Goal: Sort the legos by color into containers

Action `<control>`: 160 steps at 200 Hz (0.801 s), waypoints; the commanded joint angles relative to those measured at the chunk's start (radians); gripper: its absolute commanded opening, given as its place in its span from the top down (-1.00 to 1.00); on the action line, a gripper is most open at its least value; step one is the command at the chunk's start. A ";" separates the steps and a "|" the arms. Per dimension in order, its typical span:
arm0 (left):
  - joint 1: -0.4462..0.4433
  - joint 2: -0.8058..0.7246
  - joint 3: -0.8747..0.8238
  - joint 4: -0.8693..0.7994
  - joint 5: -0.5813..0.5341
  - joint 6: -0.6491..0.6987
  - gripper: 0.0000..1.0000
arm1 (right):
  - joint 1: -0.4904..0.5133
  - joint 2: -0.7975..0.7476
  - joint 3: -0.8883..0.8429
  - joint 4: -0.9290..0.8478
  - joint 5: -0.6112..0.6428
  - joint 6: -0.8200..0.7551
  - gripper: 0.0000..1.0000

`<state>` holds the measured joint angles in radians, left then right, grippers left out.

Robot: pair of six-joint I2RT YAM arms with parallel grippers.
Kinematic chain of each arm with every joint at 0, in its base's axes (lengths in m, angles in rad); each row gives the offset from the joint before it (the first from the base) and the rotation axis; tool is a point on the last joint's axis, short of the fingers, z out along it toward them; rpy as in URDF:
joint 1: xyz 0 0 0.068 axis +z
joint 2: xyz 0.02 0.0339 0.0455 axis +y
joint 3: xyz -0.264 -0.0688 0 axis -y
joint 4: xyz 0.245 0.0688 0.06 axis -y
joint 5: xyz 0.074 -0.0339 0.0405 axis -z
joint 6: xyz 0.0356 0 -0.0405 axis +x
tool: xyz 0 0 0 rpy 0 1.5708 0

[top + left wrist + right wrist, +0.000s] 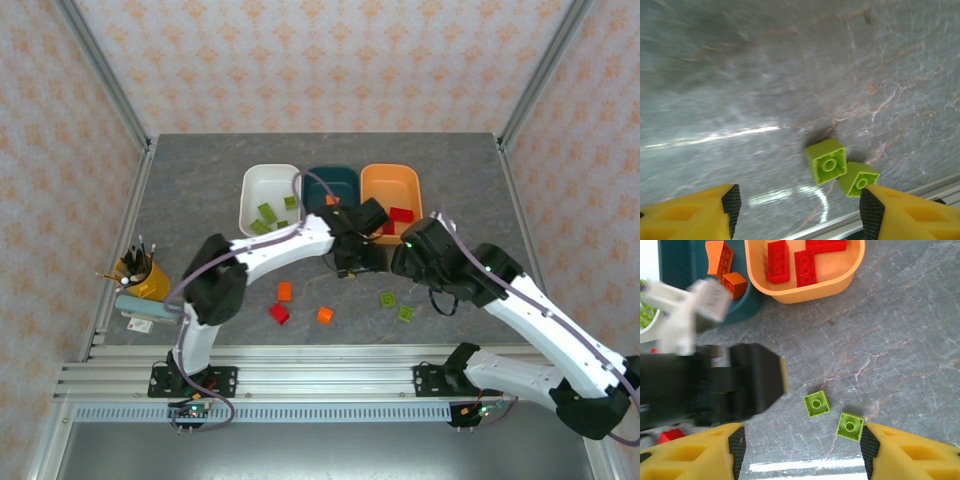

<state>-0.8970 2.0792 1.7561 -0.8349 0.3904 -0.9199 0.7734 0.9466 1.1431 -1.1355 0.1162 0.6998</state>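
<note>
Two lime-green square plastic bricks [817, 403] are seen side by side on the grey marbled table [900, 340]. Two orange bricks [285, 291] and one red brick [279, 313] lie further left. Three rounded plastic tubs are counted: white tub [270, 185], dark teal tub [335, 182], orange tub [385, 188]. The jaws of the left gripper [797, 205] and right gripper [800, 445] are spread, with nothing between them.

Left arm [290, 248], right arm [560, 345]: white link shells, black joint housings, looping purple cables, black base mounts; wedge-shaped yellow fingers [685, 217] with black pads [731, 202]
</note>
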 commanded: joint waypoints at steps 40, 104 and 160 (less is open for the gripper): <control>-0.052 0.189 0.146 -0.104 0.071 -0.075 -0.50 | 0.008 -0.105 -0.032 -0.070 0.028 0.071 -0.29; -0.069 0.257 0.217 -0.136 0.081 -0.065 -0.48 | 0.009 -0.121 -0.067 -0.046 0.025 0.082 -0.29; -0.074 0.266 0.263 -0.089 0.070 -0.044 -0.42 | 0.009 -0.105 -0.080 -0.021 0.008 0.082 -0.30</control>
<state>-0.9623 2.3436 1.9636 -0.9272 0.4686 -0.9722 0.7742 0.8360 1.0737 -1.1664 0.1139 0.7677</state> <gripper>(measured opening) 0.696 0.648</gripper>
